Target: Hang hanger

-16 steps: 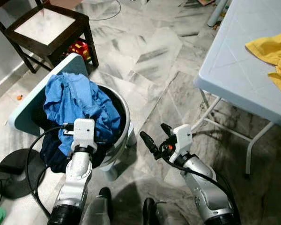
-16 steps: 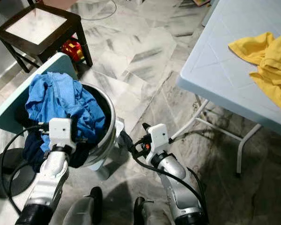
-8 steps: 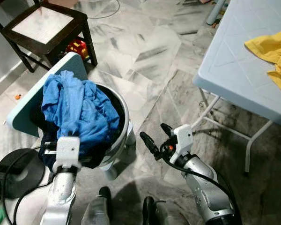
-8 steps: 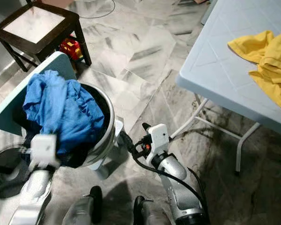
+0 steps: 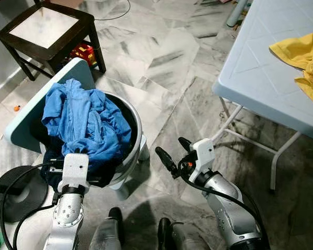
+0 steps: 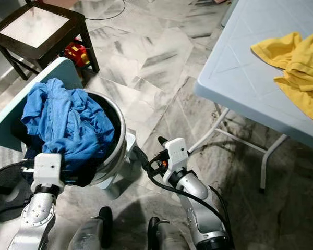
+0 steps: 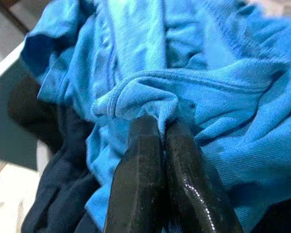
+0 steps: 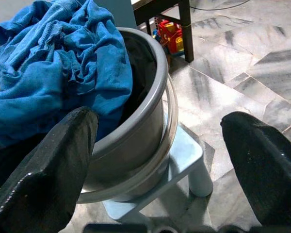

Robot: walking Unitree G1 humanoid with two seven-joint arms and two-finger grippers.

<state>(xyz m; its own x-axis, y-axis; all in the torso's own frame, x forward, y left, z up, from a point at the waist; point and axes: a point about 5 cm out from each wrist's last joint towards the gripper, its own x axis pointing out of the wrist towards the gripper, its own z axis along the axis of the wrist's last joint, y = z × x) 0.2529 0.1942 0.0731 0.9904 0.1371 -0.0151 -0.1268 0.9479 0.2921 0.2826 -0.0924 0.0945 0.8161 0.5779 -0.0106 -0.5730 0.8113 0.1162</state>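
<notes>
left gripper (image 7: 157,141) — pinching blue shirt (image 5: 86,122) fold | right gripper (image 5: 172,152) — spread wide

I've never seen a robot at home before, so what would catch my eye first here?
A heap of bright blue clothes spills from a metal basin on a small stool, and the left gripper has its jaws pinched shut on a fold of it. A yellow garment lies on the pale table to the robot's right.
</notes>
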